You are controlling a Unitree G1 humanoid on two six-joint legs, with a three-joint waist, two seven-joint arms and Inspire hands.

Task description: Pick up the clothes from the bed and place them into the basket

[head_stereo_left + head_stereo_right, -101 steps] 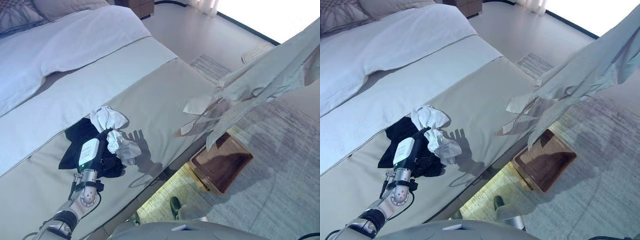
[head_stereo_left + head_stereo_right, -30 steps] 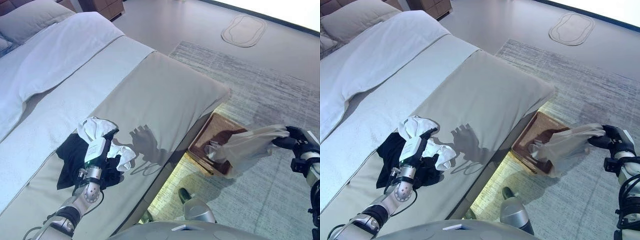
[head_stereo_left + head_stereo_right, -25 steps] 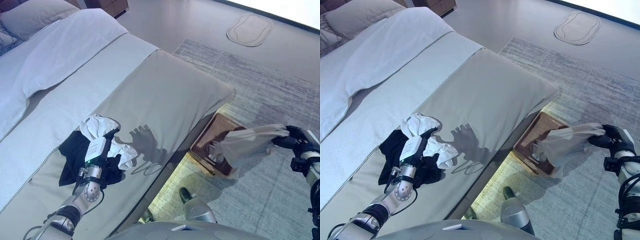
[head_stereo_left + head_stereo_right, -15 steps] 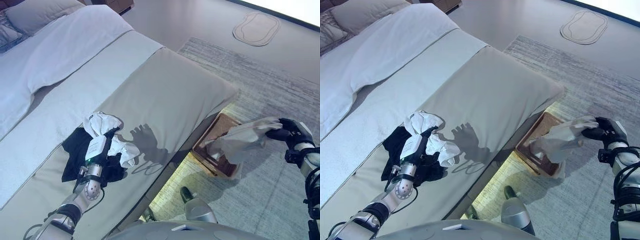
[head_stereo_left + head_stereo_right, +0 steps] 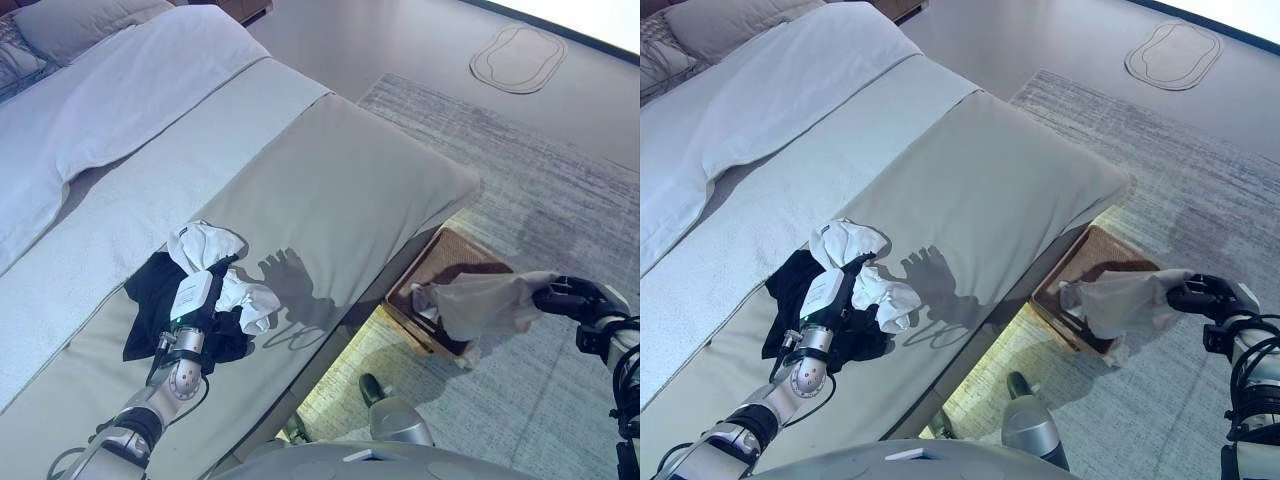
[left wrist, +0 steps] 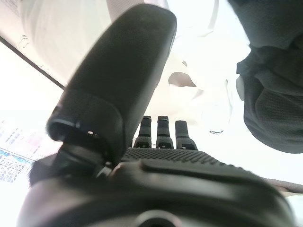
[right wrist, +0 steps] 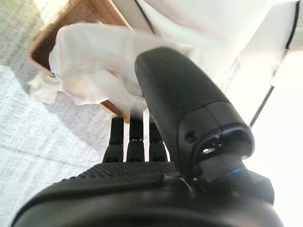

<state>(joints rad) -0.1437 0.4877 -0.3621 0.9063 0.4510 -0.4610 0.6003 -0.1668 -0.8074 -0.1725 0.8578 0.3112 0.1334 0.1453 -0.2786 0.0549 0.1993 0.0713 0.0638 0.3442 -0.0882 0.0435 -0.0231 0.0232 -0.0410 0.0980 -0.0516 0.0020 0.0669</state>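
Observation:
A pale grey garment hangs from my right hand, whose thumb and fingers pinch one end of it. Its free end droops over the near rim of the brown basket, which stands on the floor beside the bed. The right wrist view shows the same garment past the thumb, with the basket behind. On the bed lie crumpled white clothes on a black garment. My left hand rests open over that pile, fingers straight.
The bed's beige cover runs to a white duvet and a pillow at the far end. A grey rug lies under the basket. An oval mat sits on the far floor.
My right hand has brought the pale garment down from high in the air to just over the basket, sinking a little more in the last half second. The left hand stays put.

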